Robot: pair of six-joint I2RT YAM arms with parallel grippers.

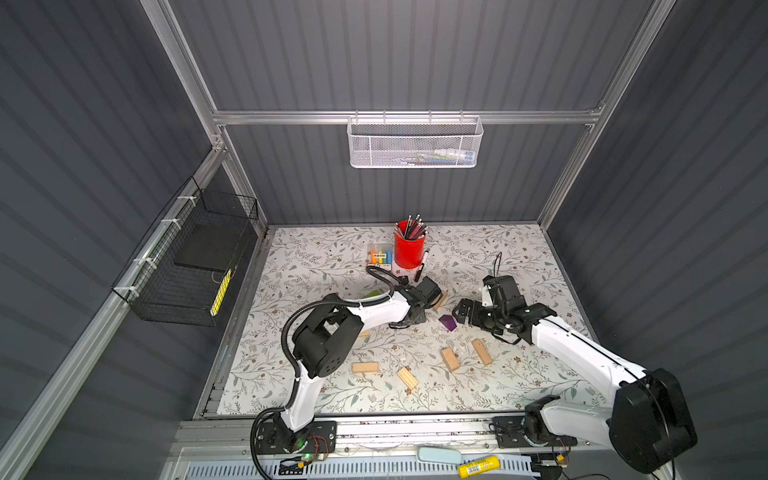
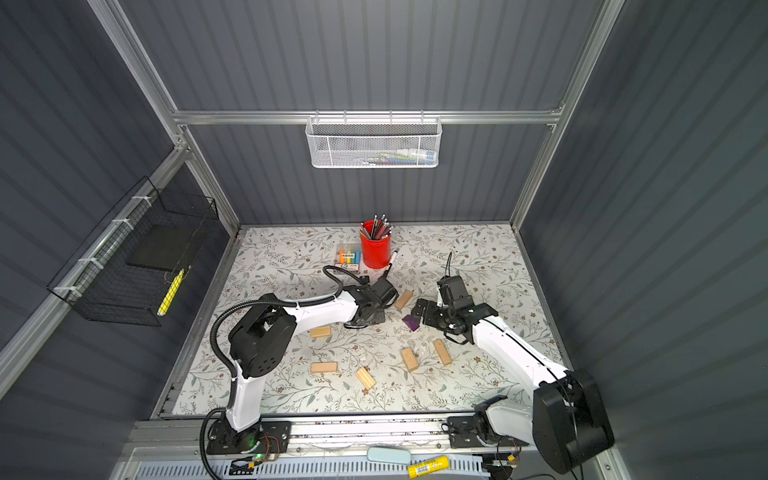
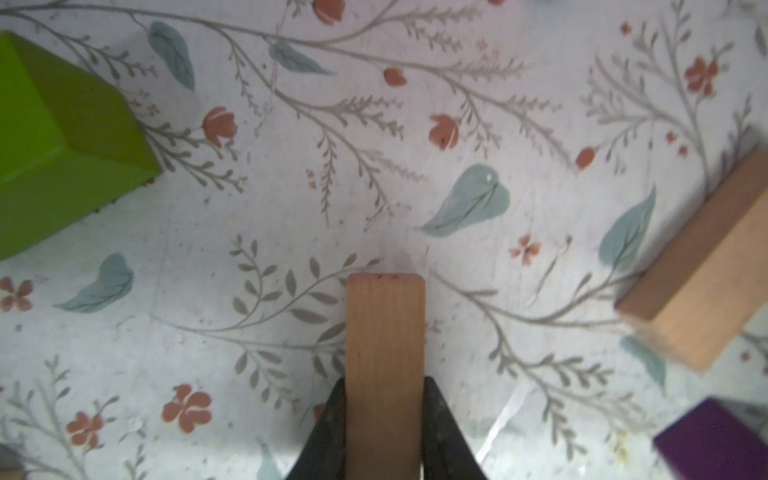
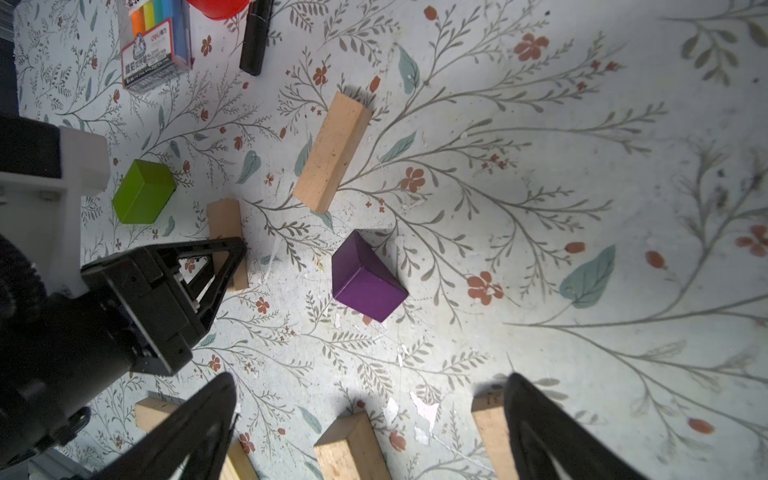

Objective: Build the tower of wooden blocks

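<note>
The left hand (image 3: 385, 380) is closed on a pale block (image 3: 384, 324). Its two black fingers (image 3: 328, 419) press the block's long sides, and the block's far end sticks out past their tips. The block is low at the bench (image 1: 519, 257); I cannot tell whether it rests there or is lifted.

The right hand (image 4: 370, 376) is wide open and holds nothing. It hovers over the bench with the purple block (image 4: 368, 278) just ahead of its fingers. In both top views the purple block lies between the two hands.

The green block (image 4: 143, 191) lies on the far side of the left hand, toward the marker box (image 1: 380, 255). A slanted block (image 4: 332, 151) of pale wood lies flat beside the left wrist, between the purple block and the red cup (image 1: 409, 249).

Four more pale blocks lie apart nearer the front edge: a level block (image 1: 365, 367), a grooved block (image 1: 407, 377), a middle block (image 1: 450, 359) and an outer block (image 1: 482, 351). Another, the elbow block (image 2: 321, 331), lies beside the left arm.

Every block lies singly, none on another, so the tower is not yet begun.
</note>
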